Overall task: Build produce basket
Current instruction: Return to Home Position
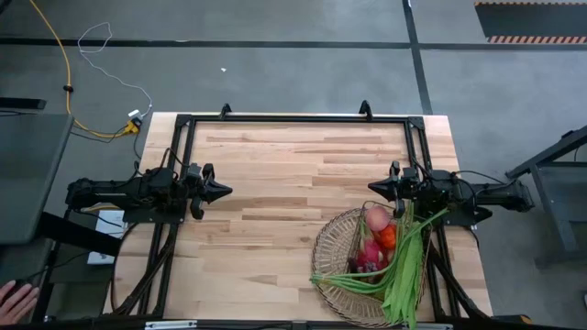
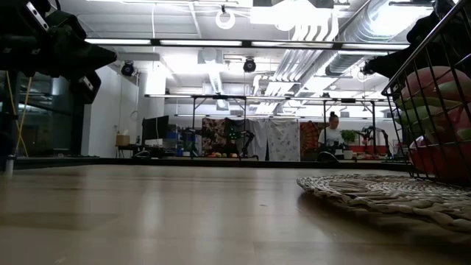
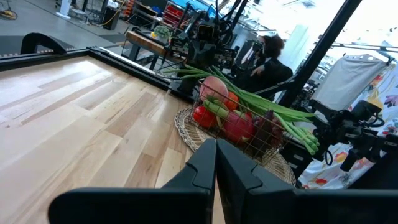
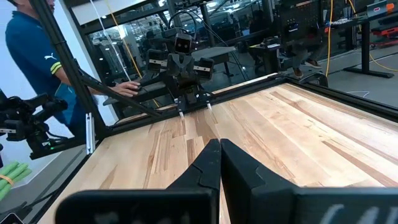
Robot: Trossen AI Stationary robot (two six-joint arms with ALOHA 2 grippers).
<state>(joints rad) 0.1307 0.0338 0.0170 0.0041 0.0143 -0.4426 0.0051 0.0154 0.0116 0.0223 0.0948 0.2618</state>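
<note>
The dark wire basket [image 1: 341, 266] sits at the table's near right, on a tan woven mat [image 2: 383, 195] flat on the wood. Inside it lie a peach [image 1: 376, 217], an orange-red piece [image 1: 388, 237], a pink fruit [image 1: 370, 254] and long green onion bunches [image 1: 404, 270] that reach over the rim; the same pile [image 3: 233, 115] shows in the left wrist view. My left gripper [image 1: 225, 191] hovers shut over the table's left side, far from the basket. My right gripper [image 1: 374, 188] hovers shut just beyond the basket's far rim. Both touch nothing.
Bare wood [image 1: 284, 174] spans the table's middle and far part. A black frame rail [image 1: 293, 117] runs along the far edge. A person's hand [image 1: 16, 298] shows at the near left, off the table. People stand in the room behind.
</note>
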